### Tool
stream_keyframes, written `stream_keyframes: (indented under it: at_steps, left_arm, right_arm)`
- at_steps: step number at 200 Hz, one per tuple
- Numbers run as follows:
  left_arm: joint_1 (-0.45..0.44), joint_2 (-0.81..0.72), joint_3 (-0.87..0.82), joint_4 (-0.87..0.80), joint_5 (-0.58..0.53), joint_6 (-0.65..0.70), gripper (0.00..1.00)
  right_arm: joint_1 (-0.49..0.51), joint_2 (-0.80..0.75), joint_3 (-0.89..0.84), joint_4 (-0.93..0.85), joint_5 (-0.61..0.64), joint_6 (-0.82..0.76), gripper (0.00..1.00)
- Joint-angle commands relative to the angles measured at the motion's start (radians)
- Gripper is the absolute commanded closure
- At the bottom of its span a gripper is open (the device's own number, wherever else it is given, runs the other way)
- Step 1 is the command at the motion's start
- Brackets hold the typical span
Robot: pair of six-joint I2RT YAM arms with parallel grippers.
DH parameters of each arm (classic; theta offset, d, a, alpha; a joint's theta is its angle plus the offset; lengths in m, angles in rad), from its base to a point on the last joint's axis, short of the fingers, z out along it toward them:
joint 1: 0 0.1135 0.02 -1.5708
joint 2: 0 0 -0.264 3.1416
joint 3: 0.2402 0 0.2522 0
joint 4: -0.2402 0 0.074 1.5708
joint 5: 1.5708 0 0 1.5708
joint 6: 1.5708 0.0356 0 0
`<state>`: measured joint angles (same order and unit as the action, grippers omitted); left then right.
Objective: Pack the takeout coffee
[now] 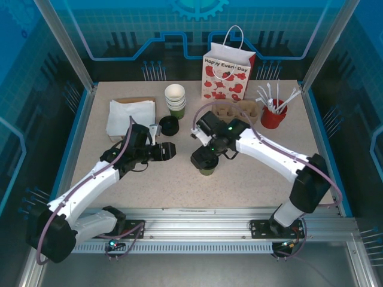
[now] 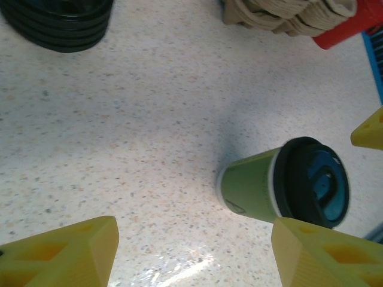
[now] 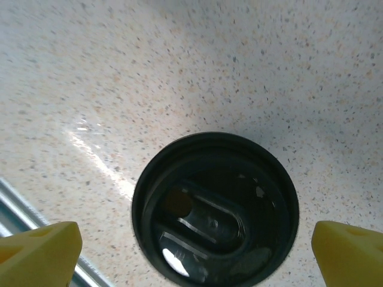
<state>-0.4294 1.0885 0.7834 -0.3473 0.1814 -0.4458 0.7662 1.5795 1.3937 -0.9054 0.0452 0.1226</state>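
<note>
Right end effector hangs over the takeout coffee.

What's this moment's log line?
right end effector: open above upright black-lidded olive-green paper cup | left end effector: open, empty

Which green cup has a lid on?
The lone cup mid-table, black lid on; the stacked cups near the gift bag are lidless, white insides showing.

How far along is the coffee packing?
Done: the round black plastic lid is on the small olive-green paper cup, upright on the table. In hand: right gripper open above it, not gripping; left gripper open, empty. Left: grasp and pack it; it stands well apart from the red-and-white paper gift bag.
</note>
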Motion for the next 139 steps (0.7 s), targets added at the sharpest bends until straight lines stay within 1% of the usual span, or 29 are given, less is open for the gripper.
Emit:
stream_keyframes:
  at_steps: [1, 28, 40, 56, 108, 139]
  left_arm:
    - [-0.032, -0.001, -0.005, 0.069, 0.092, -0.012, 0.30]
    - [-0.060, 0.011, -0.006, 0.069, 0.061, -0.020, 0.29]
    - [-0.063, 0.013, -0.007, 0.067, 0.042, -0.027, 0.29]
    - [-0.061, 0.012, -0.009, 0.065, 0.021, -0.031, 0.29]
    - [-0.061, 0.001, 0.003, 0.036, -0.010, -0.033, 0.30]
    - [-0.061, -0.012, 0.001, 0.016, -0.040, -0.024, 0.29]
  right_arm:
    - [-0.088, -0.093, -0.043, 0.011, -0.129, 0.006, 0.00]
    - [-0.242, -0.132, -0.182, 0.085, -0.365, 0.051, 0.01]
    - [-0.288, -0.144, -0.244, 0.139, -0.446, 0.081, 0.00]
    - [-0.324, -0.146, -0.307, 0.225, -0.544, 0.131, 0.00]
    - [-0.354, -0.102, -0.429, 0.404, -0.670, 0.250, 0.00]
    - [-0.354, -0.090, -0.458, 0.473, -0.702, 0.296, 0.05]
